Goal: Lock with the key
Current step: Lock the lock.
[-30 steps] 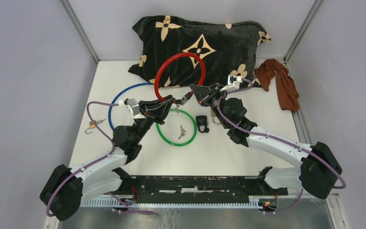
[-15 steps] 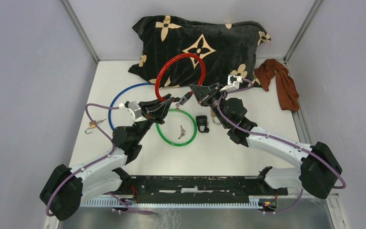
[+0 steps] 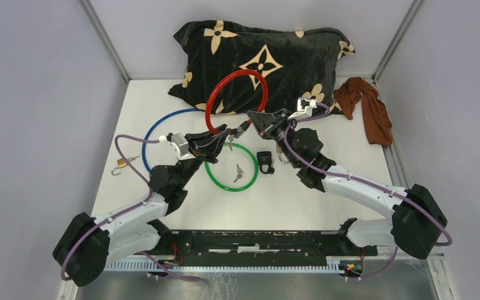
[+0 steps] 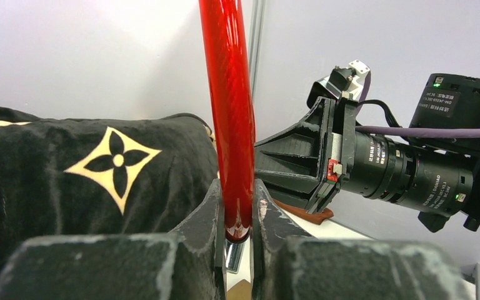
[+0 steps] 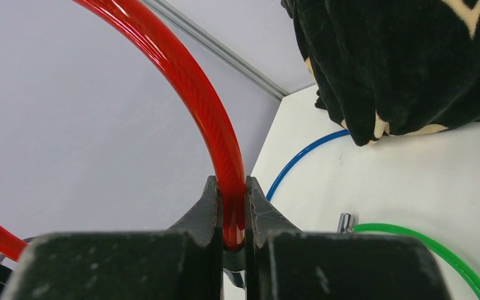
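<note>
A red cable lock (image 3: 236, 94) stands as an upright loop in front of the pillow. My left gripper (image 3: 225, 133) is shut on one end of it; in the left wrist view the red cable (image 4: 228, 94) rises from between the gripper's (image 4: 236, 195) jaws, with a metal tip below. My right gripper (image 3: 252, 112) is shut on the other end, and the red cable (image 5: 187, 81) arcs up from that gripper (image 5: 231, 190) too. The two ends face each other closely. The key (image 3: 238, 172) lies on the table inside a green cable loop (image 3: 231, 167). A black lock body (image 3: 264, 161) lies beside it.
A black pillow with tan flowers (image 3: 265, 59) lies at the back, with a brown cloth (image 3: 370, 106) at the right. A blue cable (image 3: 162, 122) curves on the left, and a small brass padlock (image 3: 122, 164) lies near the left edge. Grey walls enclose the table.
The left wrist has shifted slightly, and the red loop stands much as before. Both grips on the red cable are unchanged.
</note>
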Robot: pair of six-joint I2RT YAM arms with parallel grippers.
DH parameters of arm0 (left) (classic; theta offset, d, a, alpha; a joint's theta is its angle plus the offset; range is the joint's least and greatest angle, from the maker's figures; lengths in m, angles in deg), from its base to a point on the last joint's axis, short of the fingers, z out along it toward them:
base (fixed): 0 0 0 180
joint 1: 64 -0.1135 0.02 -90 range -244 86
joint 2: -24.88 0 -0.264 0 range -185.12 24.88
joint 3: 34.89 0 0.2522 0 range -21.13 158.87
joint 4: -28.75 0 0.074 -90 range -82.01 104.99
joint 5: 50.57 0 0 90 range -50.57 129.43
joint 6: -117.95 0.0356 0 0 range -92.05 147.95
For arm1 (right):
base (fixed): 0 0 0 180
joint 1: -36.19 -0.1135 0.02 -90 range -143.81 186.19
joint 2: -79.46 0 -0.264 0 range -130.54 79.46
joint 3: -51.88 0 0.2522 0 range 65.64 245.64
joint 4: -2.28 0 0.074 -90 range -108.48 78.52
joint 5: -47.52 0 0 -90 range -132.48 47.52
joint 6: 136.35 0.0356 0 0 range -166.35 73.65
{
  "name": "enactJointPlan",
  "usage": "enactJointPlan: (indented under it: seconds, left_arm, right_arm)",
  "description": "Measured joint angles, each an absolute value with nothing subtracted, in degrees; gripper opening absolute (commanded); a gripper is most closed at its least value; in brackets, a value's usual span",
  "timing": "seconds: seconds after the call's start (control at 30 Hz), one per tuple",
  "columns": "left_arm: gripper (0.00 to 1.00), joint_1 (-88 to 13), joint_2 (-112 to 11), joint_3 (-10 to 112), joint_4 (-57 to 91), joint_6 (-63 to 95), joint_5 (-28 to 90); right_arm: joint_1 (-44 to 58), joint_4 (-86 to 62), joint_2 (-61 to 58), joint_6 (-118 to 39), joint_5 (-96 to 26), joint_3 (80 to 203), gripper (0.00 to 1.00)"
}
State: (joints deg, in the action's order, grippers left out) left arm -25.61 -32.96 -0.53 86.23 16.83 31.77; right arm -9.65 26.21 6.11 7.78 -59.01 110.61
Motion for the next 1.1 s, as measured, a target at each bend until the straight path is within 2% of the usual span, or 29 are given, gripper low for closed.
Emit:
enactJointPlan:
  seconds: [0.3,0.53,0.67,0.93,1.1]
  left_arm:
    - [0.02,-25.2,-35.1,-0.5,86.6,21.9,31.6]
    - [0.02,-25.2,-39.2,1.2,86.3,31.8,30.8]
    - [0.15,-24.9,-39.3,1.8,84.9,35.9,29.8]
    - [0.21,-24.9,-35.8,2.4,78.7,35.2,28.6]
    - [0.33,-24.9,-34.3,3.7,74.3,33.1,28.3]
  right_arm:
    - [-9.5,27.2,5.0,10.7,-57.9,110.6,0.00]
    - [-8.1,28.2,2.3,17.7,-57.5,109.8,0.00]
    - [-7.7,28.3,2.2,19.5,-57.5,109.7,0.00]
    - [-7.2,30.3,2.2,23.7,-55.7,107.4,0.00]
    - [-7.2,30.8,2.1,25.4,-54.9,106.4,0.00]
